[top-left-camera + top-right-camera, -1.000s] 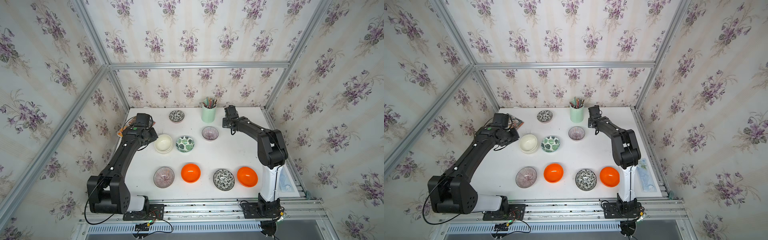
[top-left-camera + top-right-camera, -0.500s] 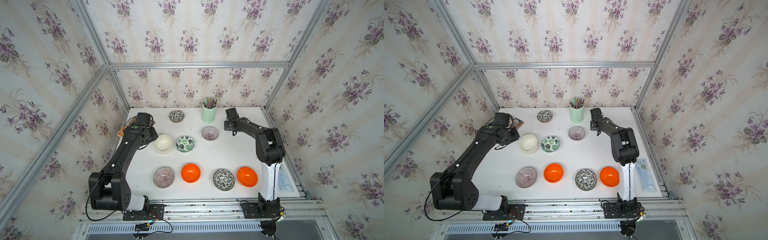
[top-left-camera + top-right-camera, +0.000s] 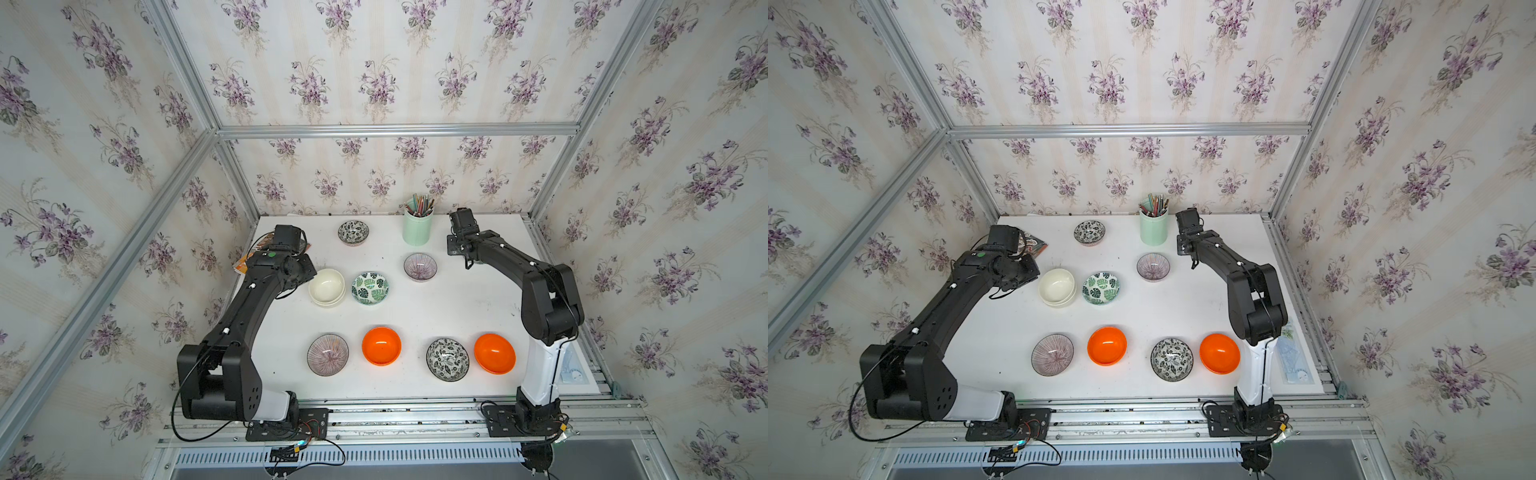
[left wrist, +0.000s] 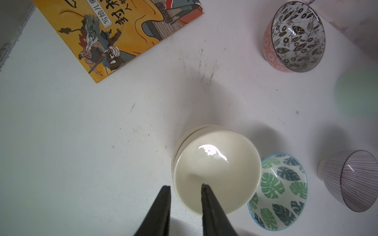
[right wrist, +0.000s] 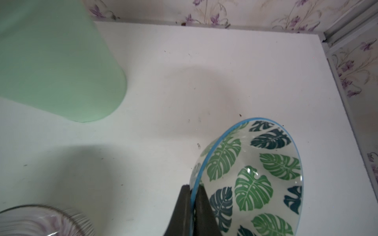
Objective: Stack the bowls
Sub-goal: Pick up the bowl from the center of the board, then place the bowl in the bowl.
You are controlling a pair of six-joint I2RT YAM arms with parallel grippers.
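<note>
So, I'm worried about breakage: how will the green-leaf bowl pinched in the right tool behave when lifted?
Probably rigid and breakable: the green-leaf bowl looks like glazed ceramic, with glare spots inside. That gloss suggests a slippery rim, and the right tool pinches it at one narrow spot, so it may swing or slip.

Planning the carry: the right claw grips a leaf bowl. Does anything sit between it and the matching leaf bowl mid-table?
Yes: the farther purple striped bowl sits roughly on the line from the held leaf bowl to the matching leaf bowl; lifting over should clear it.
</note>
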